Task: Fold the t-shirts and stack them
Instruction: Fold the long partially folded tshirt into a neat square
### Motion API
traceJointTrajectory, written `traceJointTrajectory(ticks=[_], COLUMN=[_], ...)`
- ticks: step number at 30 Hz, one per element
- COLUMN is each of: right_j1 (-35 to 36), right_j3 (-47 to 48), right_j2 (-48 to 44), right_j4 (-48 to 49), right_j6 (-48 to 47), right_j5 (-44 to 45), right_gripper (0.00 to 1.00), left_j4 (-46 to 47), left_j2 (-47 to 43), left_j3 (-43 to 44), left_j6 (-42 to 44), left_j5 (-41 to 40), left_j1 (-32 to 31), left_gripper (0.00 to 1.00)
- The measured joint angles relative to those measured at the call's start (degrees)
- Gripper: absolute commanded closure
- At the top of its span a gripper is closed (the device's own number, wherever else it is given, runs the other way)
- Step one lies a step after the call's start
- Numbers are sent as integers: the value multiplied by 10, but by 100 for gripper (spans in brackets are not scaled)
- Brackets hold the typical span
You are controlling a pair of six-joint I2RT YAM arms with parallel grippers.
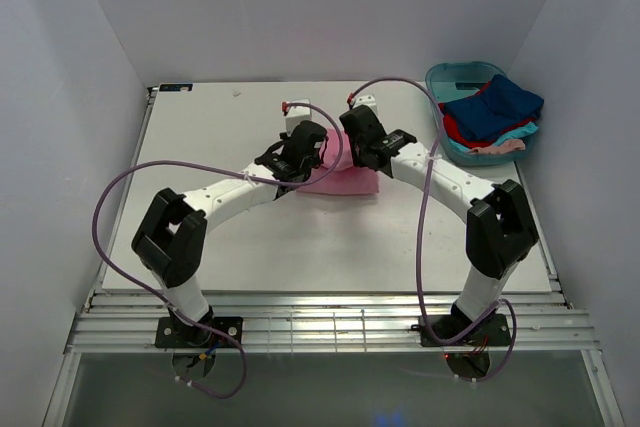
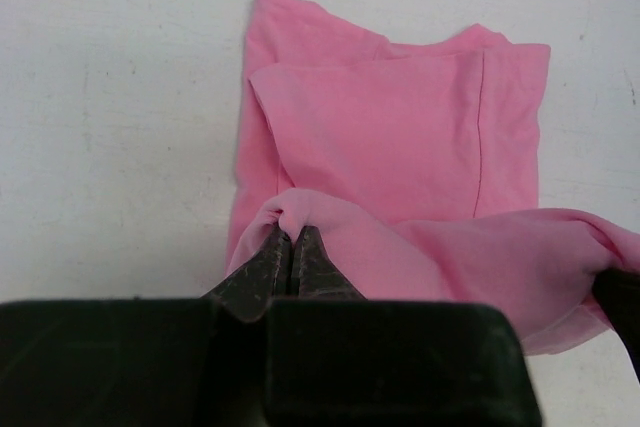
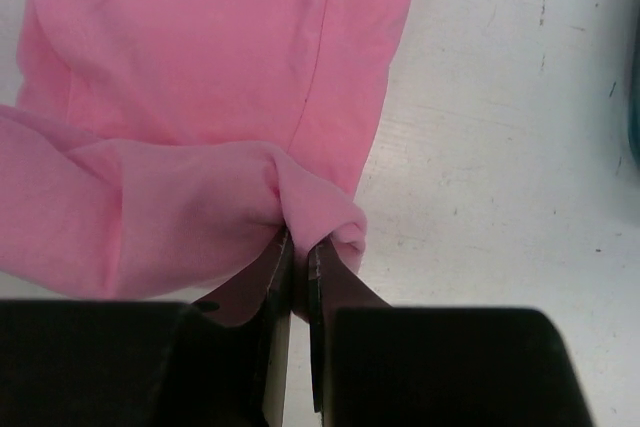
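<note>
The pink t-shirt lies partly folded in the middle of the white table. It shows in the left wrist view and the right wrist view. My left gripper is shut on a pinched fold at the shirt's near left edge. My right gripper is shut on a pinched fold at its near right corner. Both hold that edge lifted over the flat folded part. In the top view the left gripper and right gripper hide most of the shirt. Dark blue, red, turquoise and pale pink shirts lie piled at the back right.
The teal plastic tub holding the shirt pile stands at the table's back right corner, close to the right wall. White walls enclose the table on the left, back and right. Purple cables loop from both arms.
</note>
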Motion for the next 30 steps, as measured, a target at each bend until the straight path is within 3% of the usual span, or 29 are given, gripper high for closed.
traceJointTrajectory(ticks=[22,30], right_j1=[-83,-98], right_j3=[204,250], right_j2=[227,267], right_j4=[10,29], right_j6=[-59,-63], right_j5=[-59,-47], right_gripper=[92,92], left_j4=[13,16], left_j2=[233,275], left_j3=[188,257], left_j6=[37,37], left_j5=[96,82], left_j1=[90,110], left_gripper=[100,100])
